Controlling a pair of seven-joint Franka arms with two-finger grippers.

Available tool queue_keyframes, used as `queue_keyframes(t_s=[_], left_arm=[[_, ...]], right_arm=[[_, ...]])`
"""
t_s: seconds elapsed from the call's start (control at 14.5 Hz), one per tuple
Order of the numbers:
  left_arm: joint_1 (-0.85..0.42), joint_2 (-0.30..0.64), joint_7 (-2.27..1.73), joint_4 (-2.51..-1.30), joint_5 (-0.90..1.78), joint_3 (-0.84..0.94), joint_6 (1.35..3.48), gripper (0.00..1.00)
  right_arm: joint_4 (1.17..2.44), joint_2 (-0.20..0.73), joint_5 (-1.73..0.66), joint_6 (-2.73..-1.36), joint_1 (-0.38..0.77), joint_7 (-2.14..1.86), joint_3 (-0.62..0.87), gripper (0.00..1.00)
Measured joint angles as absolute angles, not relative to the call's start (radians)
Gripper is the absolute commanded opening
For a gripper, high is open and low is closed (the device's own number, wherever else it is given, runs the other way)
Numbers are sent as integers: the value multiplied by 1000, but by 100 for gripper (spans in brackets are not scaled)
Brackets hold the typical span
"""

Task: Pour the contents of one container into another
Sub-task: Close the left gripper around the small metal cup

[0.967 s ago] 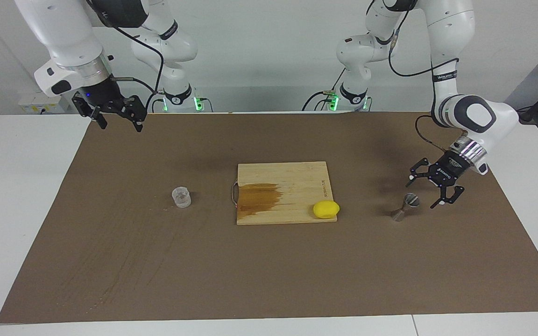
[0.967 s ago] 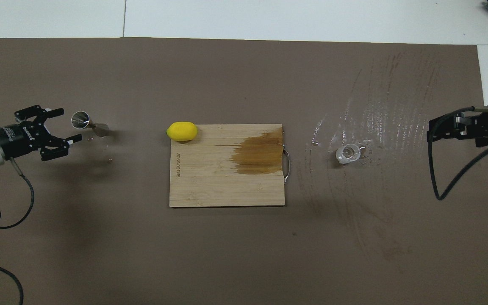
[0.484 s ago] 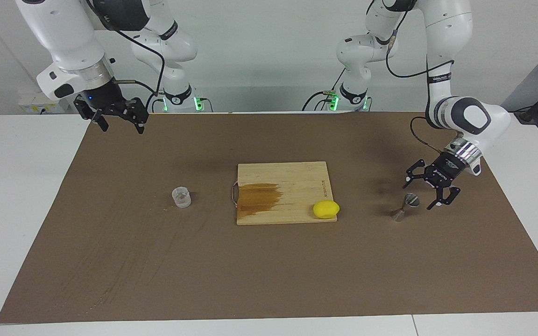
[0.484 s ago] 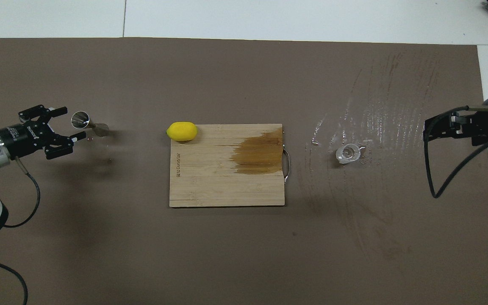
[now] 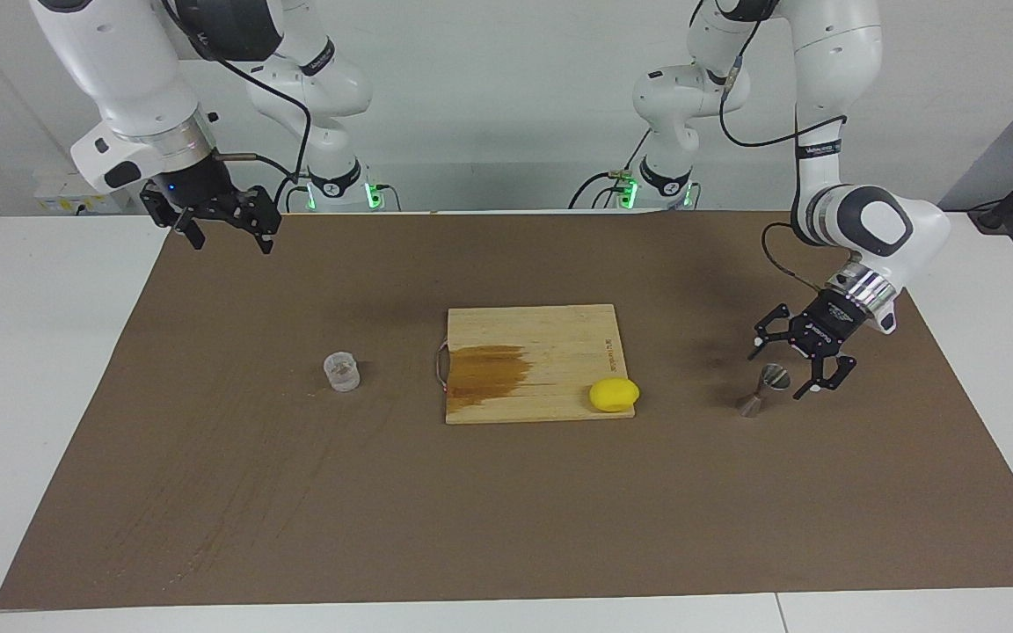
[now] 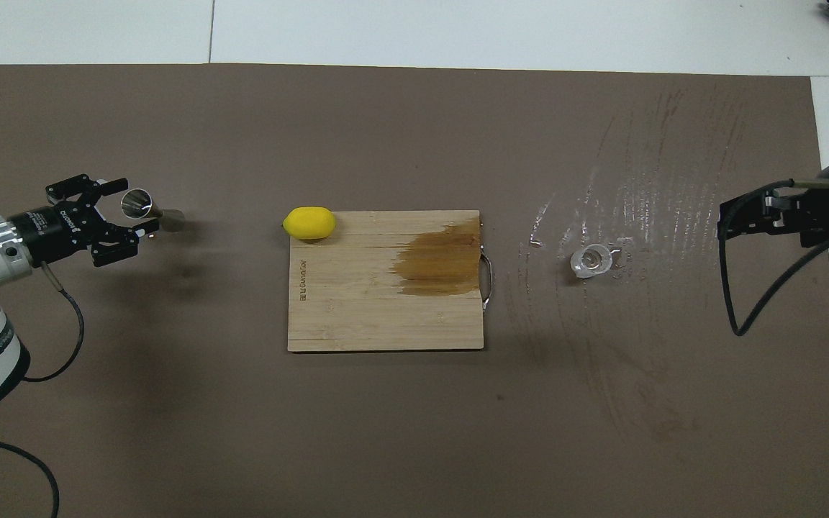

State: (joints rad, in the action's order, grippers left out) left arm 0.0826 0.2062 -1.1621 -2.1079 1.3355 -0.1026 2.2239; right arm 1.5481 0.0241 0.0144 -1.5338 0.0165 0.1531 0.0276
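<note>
The clear cup stands upright on the brown mat toward the right arm's end; it also shows in the overhead view. The steel jigger stands upright toward the left arm's end, and shows from above. My left gripper is low and open, one finger on each side of the jigger's upper cone, not closed on it; from above it is level with the jigger. My right gripper is open and empty, and waits raised over the mat's edge by its base.
A wooden cutting board with a brown wet stain lies in the middle of the mat. A yellow lemon sits on its corner toward the jigger. Wet streaks mark the mat around the cup.
My left gripper has moved in toward the jigger, so its open fingers now flank the upper cone. The right gripper has barely shifted. Cup and jigger have not moved.
</note>
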Motion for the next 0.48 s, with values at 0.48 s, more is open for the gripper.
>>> queue_keyframes(t_s=[0.48], left_arm=[[84, 206, -1143, -2118, 1336, -103, 2226, 82]], right_arm=[[1548, 24, 14, -1534, 18, 153, 28, 100]])
